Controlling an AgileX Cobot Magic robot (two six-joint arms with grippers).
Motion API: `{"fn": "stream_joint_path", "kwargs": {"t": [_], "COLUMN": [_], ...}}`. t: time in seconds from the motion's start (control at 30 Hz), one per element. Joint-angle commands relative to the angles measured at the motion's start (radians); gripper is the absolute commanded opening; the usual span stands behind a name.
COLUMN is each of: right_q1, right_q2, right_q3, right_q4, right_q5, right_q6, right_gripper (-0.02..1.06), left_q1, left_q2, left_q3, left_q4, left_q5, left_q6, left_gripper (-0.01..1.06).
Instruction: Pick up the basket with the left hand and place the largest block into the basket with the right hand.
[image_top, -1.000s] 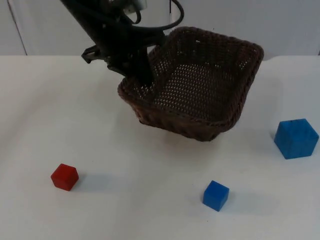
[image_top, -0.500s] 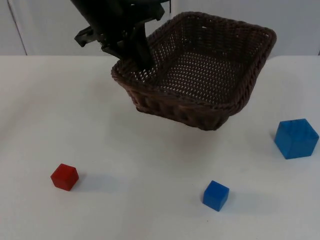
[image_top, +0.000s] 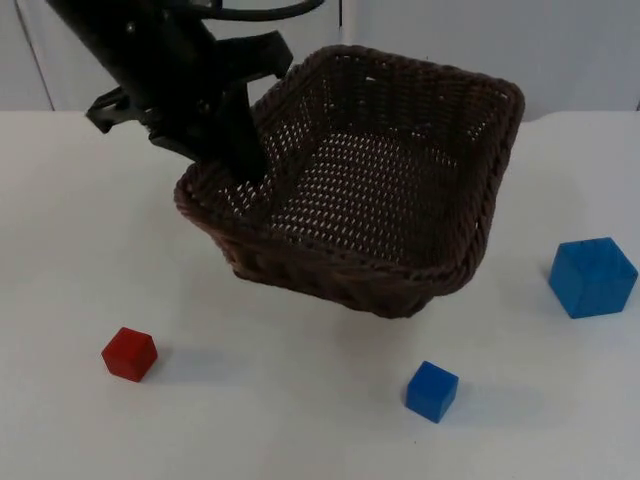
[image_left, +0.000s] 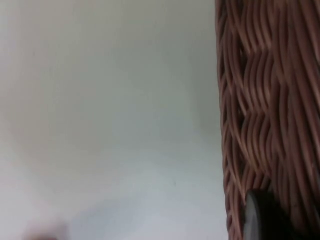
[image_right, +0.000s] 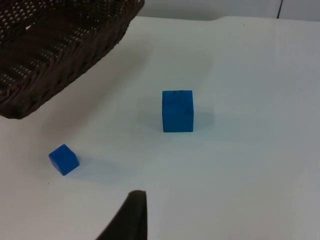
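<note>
Left gripper (image_top: 235, 165) clamped on basket (image_top: 370, 190) rim, lifted clear. Right gripper state: empty. Large block (image_right: 177, 111): rigid, light; grasp opposite flat faces.

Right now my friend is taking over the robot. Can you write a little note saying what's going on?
Left gripper: shut on the rim of the basket, holding it tilted above the table.
Right gripper: a fingertip hangs over the table near the blocks, holding nothing.
Large blue block: on the table, to the right of the basket. Small blue block and red block lie in front.
Done: basket lifted.
Left: right gripper takes the large blue block and puts it in the basket.
</note>
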Motion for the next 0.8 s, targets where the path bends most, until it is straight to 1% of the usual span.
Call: {"fn": "stream_joint_path", "kwargs": {"t": [0.0, 0.03, 0.07, 0.2, 0.23, 0.43, 0.47, 0.6, 0.67, 0.77], "right_q1": [-0.007, -0.007, -0.007, -0.007, -0.007, -0.007, -0.007, -0.007, -0.007, -0.007], "right_q2": [-0.004, -0.004, -0.004, -0.004, -0.004, -0.004, -0.004, -0.004, -0.004, -0.004], "right_q3": [0.001, 0.001, 0.001, 0.001, 0.001, 0.001, 0.001, 0.001, 0.001, 0.001], "right_q4": [0.003, 0.003, 0.003, 0.003, 0.003, 0.003, 0.003, 0.003, 0.003, 0.003], "right_q5": [-0.007, -0.007, -0.007, -0.007, -0.007, -0.007, -0.007, -0.007, -0.007, -0.007], "right_q6": [-0.003, -0.003, -0.003, -0.003, -0.003, -0.003, -0.003, -0.003, -0.003, -0.003], "right_gripper": [1.05, 1.05, 1.05, 1.05, 1.05, 1.05, 1.05, 1.05, 1.05, 1.05], "left_q1": [-0.004, -0.004, -0.004, -0.004, -0.004, -0.004, -0.004, -0.004, -0.004, -0.004], "left_q2": [-0.054, -0.091, -0.091, -0.182, -0.182, -0.312, -0.312, -0.337, -0.337, -0.342], "left_q3": [0.056, 0.108, 0.108, 0.245, 0.245, 0.423, 0.423, 0.51, 0.524, 0.559], "left_q4": [-0.042, -0.053, -0.053, -0.116, -0.116, -0.197, -0.197, -0.242, -0.242, -0.247], "left_q5": [-0.045, -0.075, -0.075, -0.131, -0.131, -0.216, -0.216, -0.229, -0.232, -0.277], "left_q6": [0.002, 0.002, 0.002, 0.002, 0.002, 0.002, 0.002, 0.002, 0.002, 0.002], "left_gripper": [0.0, 0.0, 0.0, 0.0, 0.0, 0.0, 0.0, 0.0, 0.0, 0.0]}}
